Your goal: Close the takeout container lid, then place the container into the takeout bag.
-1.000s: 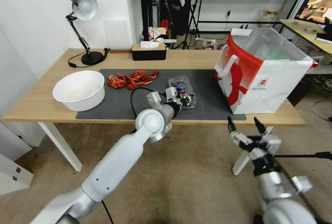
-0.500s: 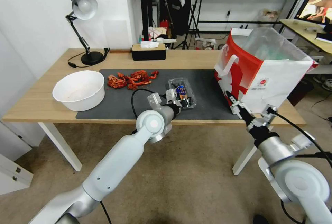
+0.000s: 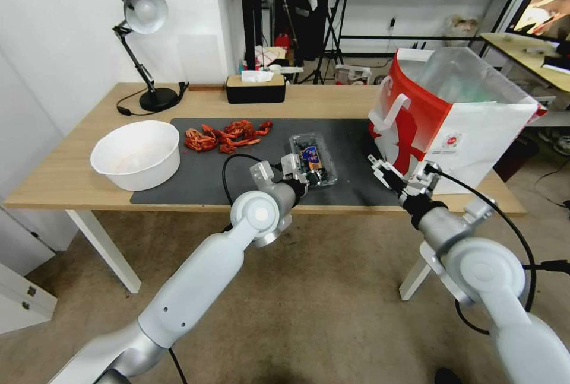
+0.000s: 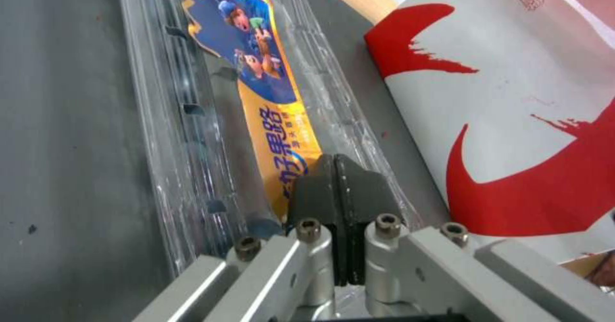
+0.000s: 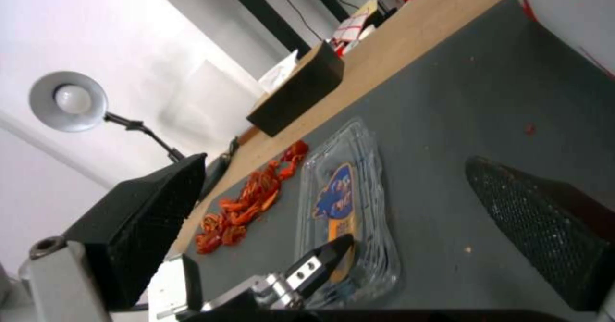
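Note:
The takeout container [image 3: 313, 157] is a small clear clamshell lying on the dark mat [image 3: 196, 179], with its lid [image 4: 256, 96] down. The lid carries a long blue and orange label. My left gripper [image 3: 312, 177] is shut, and its fingertips [image 4: 320, 178] rest on the near end of the lid. It also shows from the right wrist, where the left gripper [image 5: 333, 250] touches the container [image 5: 349, 202]. My right gripper [image 3: 402, 171] is open above the mat, between the container and the takeout bag [image 3: 469, 129]. That bag stands upright and open-topped on the right.
A big white bowl [image 3: 135, 155] stands at the mat's left end. Red scraps [image 3: 225, 135] lie left of the container. A black tissue box [image 3: 255, 88] and a desk lamp [image 3: 145, 16] stand at the table's back. Bare mat lies between the container and the bag.
My right arm has moved forward from in front of the table's edge to over the mat beside the bag. The left gripper has stayed on the container's lid.

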You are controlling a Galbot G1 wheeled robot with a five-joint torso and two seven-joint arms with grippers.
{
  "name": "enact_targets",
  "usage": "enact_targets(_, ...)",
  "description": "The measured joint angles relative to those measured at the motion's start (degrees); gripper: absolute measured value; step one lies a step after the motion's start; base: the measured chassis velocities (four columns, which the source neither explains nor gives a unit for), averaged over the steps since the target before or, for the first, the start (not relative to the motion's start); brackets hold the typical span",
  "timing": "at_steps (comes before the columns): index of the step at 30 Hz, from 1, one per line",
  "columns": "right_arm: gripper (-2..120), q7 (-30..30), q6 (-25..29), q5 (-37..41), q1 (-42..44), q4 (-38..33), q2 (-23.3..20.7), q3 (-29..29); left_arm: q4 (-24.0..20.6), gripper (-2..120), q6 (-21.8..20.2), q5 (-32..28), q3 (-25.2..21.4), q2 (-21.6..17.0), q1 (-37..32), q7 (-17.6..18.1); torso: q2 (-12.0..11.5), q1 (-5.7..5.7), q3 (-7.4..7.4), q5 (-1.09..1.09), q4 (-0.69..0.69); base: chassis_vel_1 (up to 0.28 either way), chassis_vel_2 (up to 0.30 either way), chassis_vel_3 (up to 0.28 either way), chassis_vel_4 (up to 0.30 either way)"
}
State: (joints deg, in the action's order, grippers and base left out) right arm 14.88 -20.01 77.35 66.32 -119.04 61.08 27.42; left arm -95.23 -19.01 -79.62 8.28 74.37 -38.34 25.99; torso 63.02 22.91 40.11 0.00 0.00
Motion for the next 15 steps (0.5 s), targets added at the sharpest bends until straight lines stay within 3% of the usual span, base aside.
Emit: enact_targets(15, 100, 1.17, -3.02, 0.23, -8.48, 5.91, -1.03, -6.09, -0.29, 0, 0.07, 0.0, -0.25, -0.18, -0.11, 0.01, 0.0, 0.0, -0.01, 0.0, 0.0, 0.0, 0.0, 0.0, 0.0)
